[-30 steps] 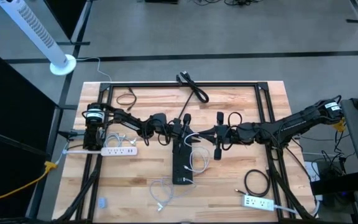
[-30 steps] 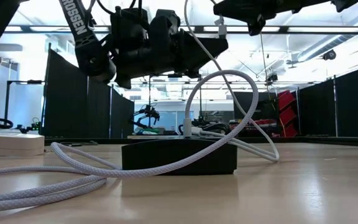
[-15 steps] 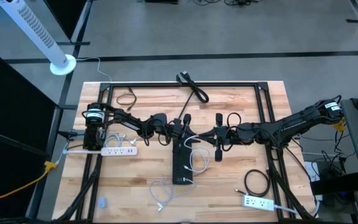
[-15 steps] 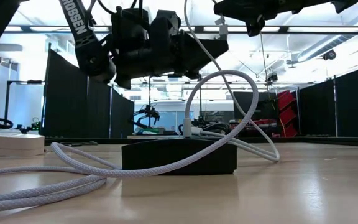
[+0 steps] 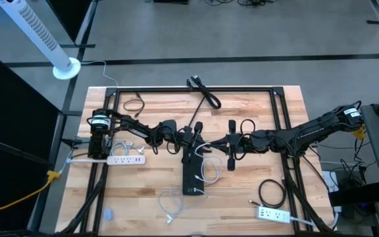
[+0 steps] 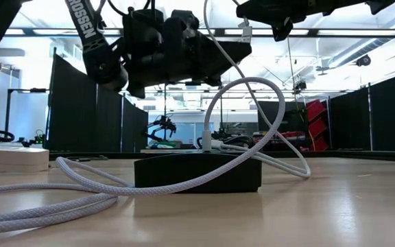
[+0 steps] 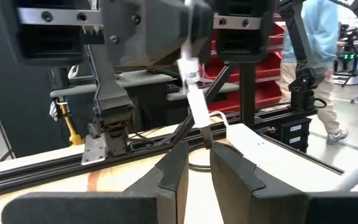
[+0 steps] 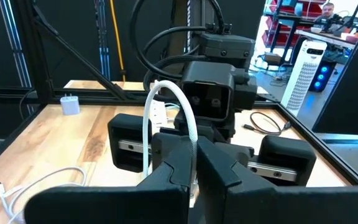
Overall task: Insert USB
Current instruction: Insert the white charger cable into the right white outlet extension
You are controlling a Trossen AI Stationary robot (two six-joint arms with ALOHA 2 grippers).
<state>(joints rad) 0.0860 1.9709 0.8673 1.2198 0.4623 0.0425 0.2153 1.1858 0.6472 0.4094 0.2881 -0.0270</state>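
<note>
Holding the white braided USB cable (image 8: 166, 102) near its plug, my right gripper (image 5: 230, 157) hangs above the table centre, at about one o'clock from the long black rectangular hub (image 5: 193, 172), with its two dark fingers pressed together on the cable. My left gripper (image 5: 191, 136) waits just at twelve o'clock of the hub, facing the right one, and its fingers (image 7: 173, 168) stand almost together with only a thin gap; I cannot see that they hold anything. In the left wrist view the white plug end (image 7: 190, 74) hangs down from the right gripper, tilted, with a short dark metal tip below it. In the low view a white cable loop (image 6: 245, 116) already rises from the top of the hub, so at least one cable seems inserted. To do this step well, I think I must first make the plug straight with the port, then come down slowly, and perhaps the left gripper should hold the hub so that it does not slide. For writing, I read only part of white letters, "OSSEN", on the left arm (image 6: 88, 31) in the low view; other labels are too small.
</note>
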